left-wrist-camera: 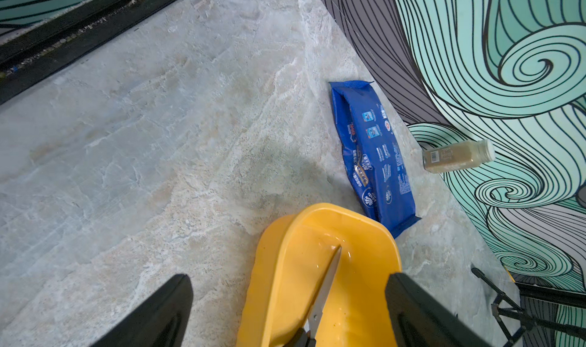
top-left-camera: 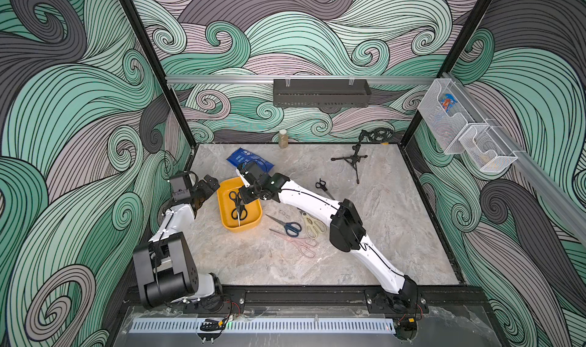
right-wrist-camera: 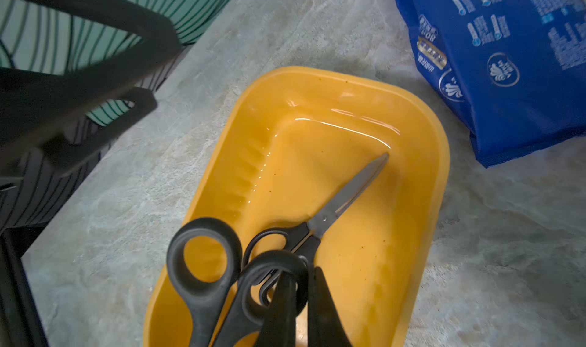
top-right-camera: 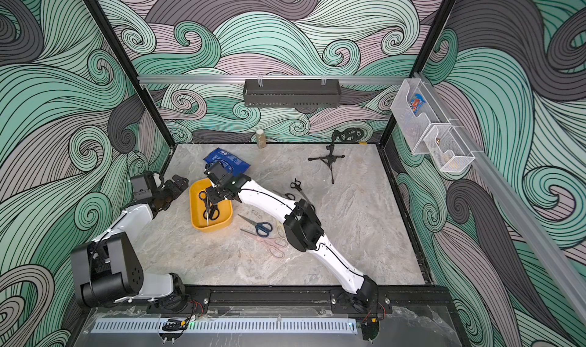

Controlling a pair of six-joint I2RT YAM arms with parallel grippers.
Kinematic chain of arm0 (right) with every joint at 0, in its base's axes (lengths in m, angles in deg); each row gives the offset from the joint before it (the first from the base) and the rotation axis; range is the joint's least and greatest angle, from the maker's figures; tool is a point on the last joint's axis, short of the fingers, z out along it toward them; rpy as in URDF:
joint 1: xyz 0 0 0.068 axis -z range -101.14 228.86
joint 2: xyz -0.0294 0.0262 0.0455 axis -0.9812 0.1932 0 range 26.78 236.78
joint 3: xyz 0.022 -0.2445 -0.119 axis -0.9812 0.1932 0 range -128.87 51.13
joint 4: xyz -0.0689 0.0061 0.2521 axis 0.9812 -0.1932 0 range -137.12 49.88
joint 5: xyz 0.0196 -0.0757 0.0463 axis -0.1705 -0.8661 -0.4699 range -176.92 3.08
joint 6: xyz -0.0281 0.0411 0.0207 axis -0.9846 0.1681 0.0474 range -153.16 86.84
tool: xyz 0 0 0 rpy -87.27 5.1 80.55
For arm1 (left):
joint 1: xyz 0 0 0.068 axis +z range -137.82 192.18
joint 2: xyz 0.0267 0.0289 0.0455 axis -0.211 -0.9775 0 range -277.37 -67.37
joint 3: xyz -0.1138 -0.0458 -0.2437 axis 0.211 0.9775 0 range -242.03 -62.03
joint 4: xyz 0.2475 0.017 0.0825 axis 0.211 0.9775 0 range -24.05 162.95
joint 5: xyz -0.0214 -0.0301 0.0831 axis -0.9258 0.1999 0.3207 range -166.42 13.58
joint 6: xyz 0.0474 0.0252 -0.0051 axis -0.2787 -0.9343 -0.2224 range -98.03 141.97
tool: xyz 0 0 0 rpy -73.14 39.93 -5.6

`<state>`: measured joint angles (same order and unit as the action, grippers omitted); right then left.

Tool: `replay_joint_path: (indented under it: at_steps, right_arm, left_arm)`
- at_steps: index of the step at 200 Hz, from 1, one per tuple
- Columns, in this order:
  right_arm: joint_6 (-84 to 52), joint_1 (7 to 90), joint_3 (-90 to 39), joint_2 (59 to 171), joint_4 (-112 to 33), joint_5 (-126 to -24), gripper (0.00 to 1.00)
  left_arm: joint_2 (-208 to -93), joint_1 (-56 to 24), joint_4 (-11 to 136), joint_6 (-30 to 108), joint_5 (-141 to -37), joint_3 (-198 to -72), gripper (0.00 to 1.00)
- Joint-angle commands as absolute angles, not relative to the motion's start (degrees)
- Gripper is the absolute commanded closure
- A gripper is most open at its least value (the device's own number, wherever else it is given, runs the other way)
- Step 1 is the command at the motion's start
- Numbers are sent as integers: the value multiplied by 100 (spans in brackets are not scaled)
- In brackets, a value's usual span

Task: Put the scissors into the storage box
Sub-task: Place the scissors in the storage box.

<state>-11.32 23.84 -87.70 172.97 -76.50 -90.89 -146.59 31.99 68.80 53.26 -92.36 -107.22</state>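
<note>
Left claw (left-wrist-camera: pixel 288 278) stands apart and empty just beside the storage box (top-left-camera: pixel 222 206). Right claw (right-wrist-camera: pixel 300 283) is clamped on a handle loop of the black-handled scissors (right-wrist-camera: pixel 203 266), above the box interior. Lower them clear of the second pair (right-wrist-camera: pixel 348 194) lying inside before releasing.

I'm watching the storage box (top-left-camera: pixel 244 228) sitting left of centre on the bench (top-left-camera: pixel 380 234), one pair of scissors (top-left-camera: pixel 237 206) lying in it and a pouch (top-left-camera: pixel 245 158) just behind it. Three loose pairs (top-left-camera: pixel 287 226) are lying just right of the box, a small pair (top-left-camera: pixel 322 187) farther right, with a tripod (top-left-camera: pixel 350 161) behind that and a bottle (top-left-camera: pixel 283 138) standing at the back wall.
</note>
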Motion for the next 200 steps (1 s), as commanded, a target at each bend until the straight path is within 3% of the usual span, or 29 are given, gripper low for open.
replay_joint_path:
  at_steps: [1, 72, 155, 200]
  right_arm:
    - [-913, 2431, -9024, 17473, -7547, -9431, 100]
    - [-796, 2433, -9056, 17819, -7532, -9566, 100]
    - [-962, 2430, -9055, 17593, -7480, -9415, 62]
    - [-1530, 2437, -8502, 16817, -7488, -9380, 56]
  left_arm:
    - [-14628, 3223, 6828, 5370, -9335, -10694, 1]
    - [-14665, 3232, 6762, 5414, -9470, -10668, 1]
    - [-14704, 3233, 6744, 5372, -9514, -10681, 1]
    - [-14680, 3194, 6796, 5230, -9751, -10720, 3]
